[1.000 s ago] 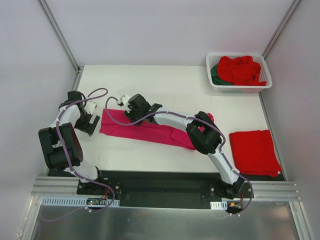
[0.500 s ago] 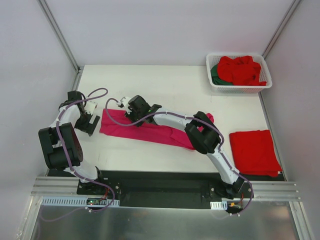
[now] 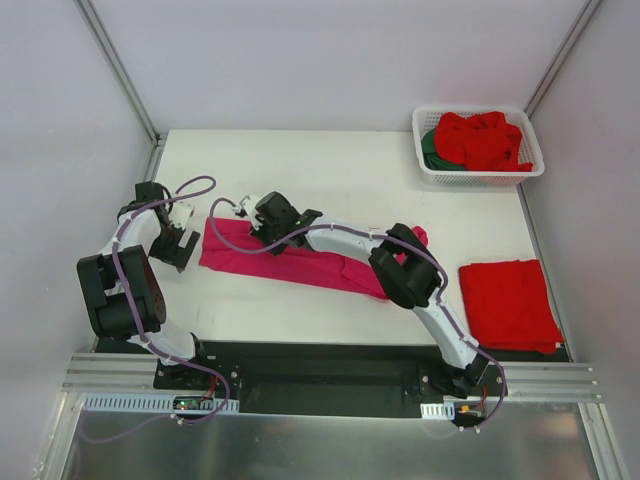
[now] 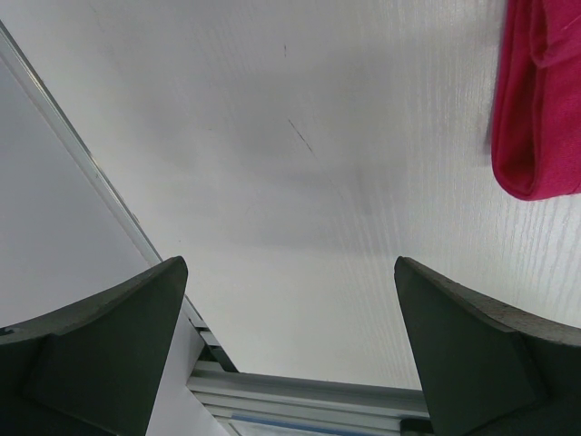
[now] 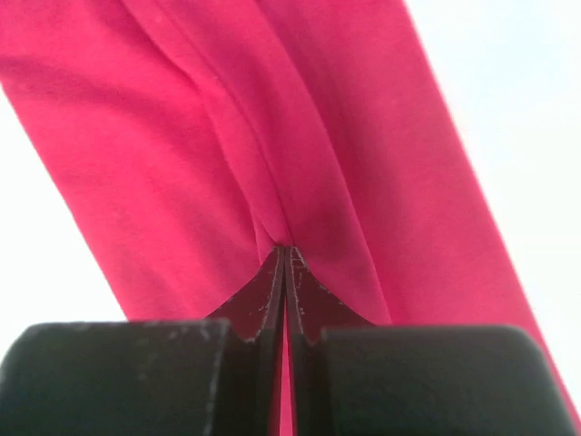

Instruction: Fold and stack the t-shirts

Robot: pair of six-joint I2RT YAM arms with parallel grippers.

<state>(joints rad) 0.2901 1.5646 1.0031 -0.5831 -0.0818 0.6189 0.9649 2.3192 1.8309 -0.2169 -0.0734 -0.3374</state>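
While the left fingers (image 3: 178,248) gape above the table (image 4: 272,136), the right fingers (image 5: 281,304) pinch the magenta t-shirt (image 5: 182,136).

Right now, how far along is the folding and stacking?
Done: one red t-shirt folded on the right. In hand: the magenta t-shirt is folded into a long strip, with the right fingers shut on a pinch of it; the left fingers stand open beside its left end. Left: the red bundle and dark green shirt in the basket.
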